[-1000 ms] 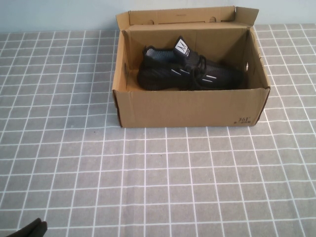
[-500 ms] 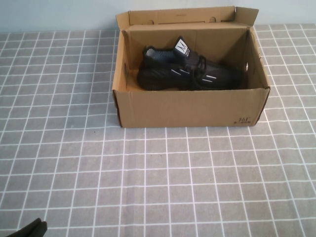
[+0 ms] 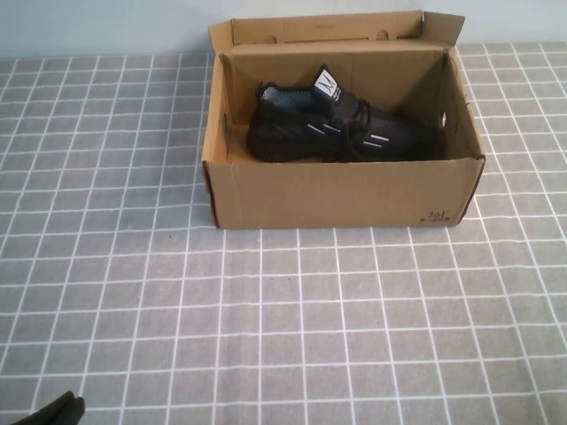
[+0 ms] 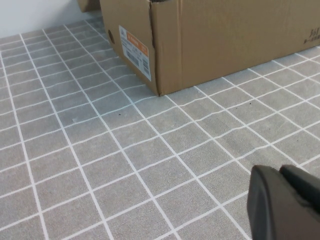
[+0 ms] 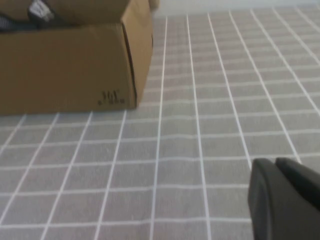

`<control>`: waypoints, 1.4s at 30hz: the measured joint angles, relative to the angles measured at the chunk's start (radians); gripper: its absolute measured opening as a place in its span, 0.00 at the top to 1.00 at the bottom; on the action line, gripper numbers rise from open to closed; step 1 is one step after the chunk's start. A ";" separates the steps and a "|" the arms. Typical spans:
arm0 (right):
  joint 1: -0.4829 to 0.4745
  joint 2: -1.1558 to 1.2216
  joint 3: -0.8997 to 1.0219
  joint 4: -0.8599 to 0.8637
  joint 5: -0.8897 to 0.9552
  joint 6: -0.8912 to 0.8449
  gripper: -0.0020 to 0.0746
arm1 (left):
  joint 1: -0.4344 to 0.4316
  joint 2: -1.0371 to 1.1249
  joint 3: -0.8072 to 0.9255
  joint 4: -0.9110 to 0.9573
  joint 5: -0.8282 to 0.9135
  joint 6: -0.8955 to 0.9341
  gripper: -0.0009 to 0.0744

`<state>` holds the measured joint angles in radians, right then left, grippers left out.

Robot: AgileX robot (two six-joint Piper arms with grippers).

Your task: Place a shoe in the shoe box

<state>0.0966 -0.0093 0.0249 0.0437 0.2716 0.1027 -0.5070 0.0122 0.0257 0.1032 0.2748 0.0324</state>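
Note:
The black knit shoe (image 3: 341,130) lies inside the open brown shoe box (image 3: 341,193) at the far middle of the table, its toe toward the right and its white-marked tongue tab up. The lid flap (image 3: 328,28) stands open at the back. The box also shows in the left wrist view (image 4: 225,40) and in the right wrist view (image 5: 65,65), where a bit of the shoe (image 5: 30,12) peeks over the rim. My left gripper (image 4: 282,172) is shut and empty low at the near left; its tip shows in the high view (image 3: 53,412). My right gripper (image 5: 277,165) is shut and empty near the table's front right, out of the high view.
A grey cloth with a white grid (image 3: 292,328) covers the table. A white and orange label (image 4: 134,50) is on the box's left end wall. Small dark print (image 3: 436,215) marks the front right corner. A pale wall runs behind the box.

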 joint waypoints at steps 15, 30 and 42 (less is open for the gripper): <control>0.000 0.000 0.000 -0.009 0.065 0.000 0.99 | 0.000 0.000 0.000 0.004 0.000 0.000 0.99; 0.000 0.000 0.000 -0.011 0.065 0.000 0.99 | 0.000 0.000 0.000 0.004 0.000 0.000 0.99; 0.000 0.000 0.000 -0.013 0.067 0.000 0.99 | 0.160 0.000 0.000 -0.051 -0.073 -0.026 0.99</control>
<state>0.0966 -0.0093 0.0249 0.0306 0.3387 0.1027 -0.3466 0.0122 0.0257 0.0524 0.2014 0.0066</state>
